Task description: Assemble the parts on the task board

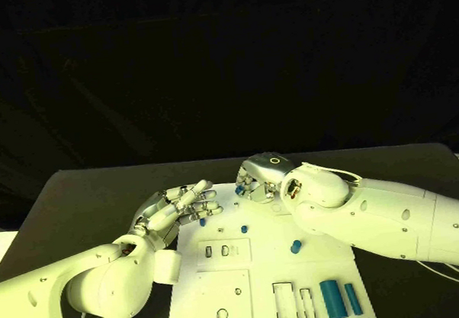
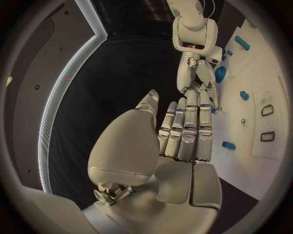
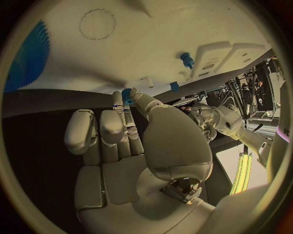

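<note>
One white task board (image 1: 266, 278) lies in the middle of the black table (image 1: 90, 196), running from between the two hands to the table's near edge. Six blue parts can be counted on it in the head view. Two long ribbed cylinders (image 1: 333, 299) lie side by side near the board's near right corner, the slimmer one (image 1: 353, 299) on the outer side. A short blue peg (image 1: 296, 246) stands near the right edge at mid-board, a small blue stud (image 1: 244, 229) sits further in toward the far end, a small blue piece (image 1: 202, 222) lies at the left edge just by the left fingertips, and another blue piece (image 1: 240, 190) sits at the far edge under the right hand. The board also carries outlined slots: two small rectangles (image 1: 224, 250) at mid-board, two tall rectangles (image 1: 294, 302) beside the cylinders, and a ring outline (image 1: 223, 314) near the near left corner. No brand, label or writing can be read anywhere.

The left hand (image 1: 177, 207) hovers at the board's far left corner, fingers straight and held together, holding nothing. The right hand (image 1: 261, 179) is over the far edge; in its wrist view, thumb and a fingertip (image 3: 136, 96) meet at a small blue part (image 3: 127, 94), which seems pinched, the remaining fingers loosely curled.
</note>
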